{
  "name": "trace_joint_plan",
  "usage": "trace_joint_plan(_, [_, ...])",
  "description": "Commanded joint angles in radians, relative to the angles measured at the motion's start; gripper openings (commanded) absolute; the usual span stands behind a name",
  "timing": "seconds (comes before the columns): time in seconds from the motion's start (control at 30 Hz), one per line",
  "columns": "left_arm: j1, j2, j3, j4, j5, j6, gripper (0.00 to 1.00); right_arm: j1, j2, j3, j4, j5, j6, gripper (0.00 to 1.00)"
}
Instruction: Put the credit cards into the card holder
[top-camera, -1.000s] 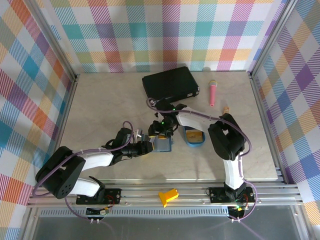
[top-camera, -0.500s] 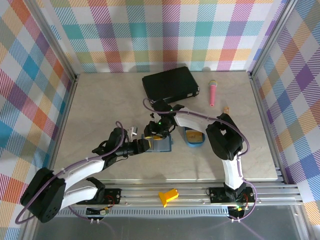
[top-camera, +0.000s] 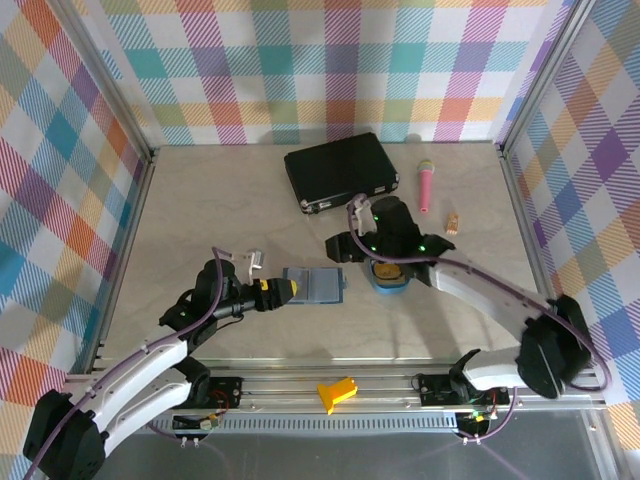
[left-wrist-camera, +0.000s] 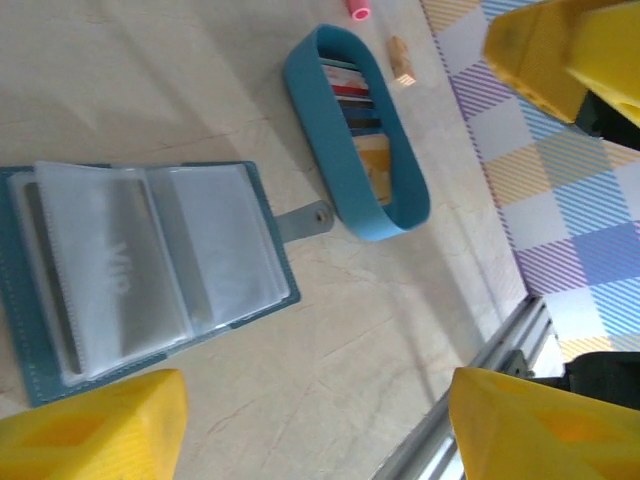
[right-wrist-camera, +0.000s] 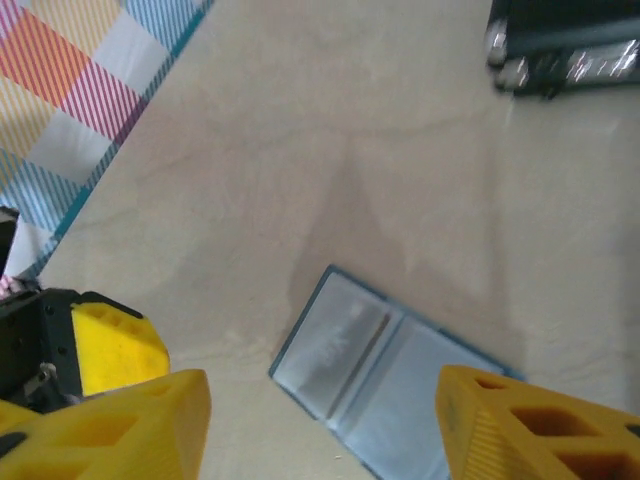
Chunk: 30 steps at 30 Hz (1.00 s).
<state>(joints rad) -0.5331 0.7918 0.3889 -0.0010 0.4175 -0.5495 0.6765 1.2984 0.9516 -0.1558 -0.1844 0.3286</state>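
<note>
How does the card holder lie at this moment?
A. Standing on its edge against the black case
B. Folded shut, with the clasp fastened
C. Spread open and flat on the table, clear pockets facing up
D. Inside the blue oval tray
C: the card holder lies spread open and flat on the table, its clear pockets facing up, beside the blue oval tray and not in it.

Bright even overhead light; soft shadows on table (right-wrist-camera: 400, 200); right wrist view slightly blurred.

Top overhead, wide; 2 wrists close, sharing card holder (left-wrist-camera: 150, 262).
</note>
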Motion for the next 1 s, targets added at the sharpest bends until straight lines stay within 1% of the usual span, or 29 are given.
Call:
trace_joint_plan(0.0, [0.002, 0.01, 0.064, 0.028, 0.061, 0.078, 0.74, -0.02, -0.085, -0.023, 0.025, 0.09, -0.232, 0.72])
trace_joint_plan(0.07, [-0.001, 0.026, 0.095, 0.028, 0.075, 0.116, 0.77, -0.05, -0.134, -0.02, -0.042, 0.088, -0.314, 0.76])
trace_joint_plan(0.13, [-0.003, 0.039, 0.128, 0.018, 0.07, 0.157, 0.8, -0.102, -0.166, -0.014, -0.1, 0.048, -0.37, 0.76])
trace_joint_plan(0.23, [-0.004, 0.066, 0.182, -0.006, 0.056, 0.244, 0.84, -0.2, -0.201, 0.007, -0.197, 0.047, -0.48, 0.74])
trace_joint_plan(0.33, [0.006, 0.106, 0.231, -0.014, 0.031, 0.318, 0.95, -0.341, -0.238, 0.008, -0.252, -0.094, -0.581, 0.71])
trace_joint_plan(0.37, [0.016, 0.129, 0.253, -0.011, 0.047, 0.333, 0.98, -0.39, -0.25, -0.001, -0.262, -0.161, -0.629, 0.71])
trace_joint_plan(0.43, [0.039, 0.195, 0.306, -0.008, 0.112, 0.359, 1.0, -0.455, -0.267, -0.021, -0.28, -0.252, -0.753, 0.71])
trace_joint_plan(0.5, [0.052, 0.275, 0.362, -0.006, 0.177, 0.385, 0.99, -0.491, -0.252, -0.026, -0.348, -0.34, -0.937, 0.71])
trace_joint_plan(0.53, [0.053, 0.317, 0.395, -0.007, 0.207, 0.406, 0.98, -0.495, -0.226, -0.011, -0.4, -0.341, -1.039, 0.69])
trace_joint_plan(0.6, [0.053, 0.379, 0.445, -0.018, 0.257, 0.478, 0.96, -0.495, -0.161, 0.027, -0.444, -0.297, -1.113, 0.68])
trace_joint_plan(0.7, [0.053, 0.429, 0.502, -0.086, 0.259, 0.587, 0.94, -0.488, -0.038, 0.121, -0.561, -0.264, -1.262, 0.63])
trace_joint_plan(0.73, [0.053, 0.439, 0.517, -0.115, 0.256, 0.625, 0.94, -0.469, 0.006, 0.143, -0.603, -0.232, -1.347, 0.61])
trace_joint_plan(0.77, [0.053, 0.448, 0.534, -0.152, 0.259, 0.671, 0.94, -0.43, 0.043, 0.153, -0.638, -0.165, -1.457, 0.62])
trace_joint_plan(0.83, [0.053, 0.465, 0.565, -0.244, 0.276, 0.776, 0.94, -0.371, 0.1, 0.144, -0.629, -0.048, -1.589, 0.63])
trace_joint_plan(0.87, [0.053, 0.472, 0.57, -0.268, 0.271, 0.813, 0.94, -0.358, 0.133, 0.146, -0.615, -0.027, -1.628, 0.64])
trace_joint_plan(0.97, [0.053, 0.474, 0.515, -0.23, 0.245, 0.819, 0.94, -0.342, 0.232, 0.191, -0.608, -0.043, -1.669, 0.62])
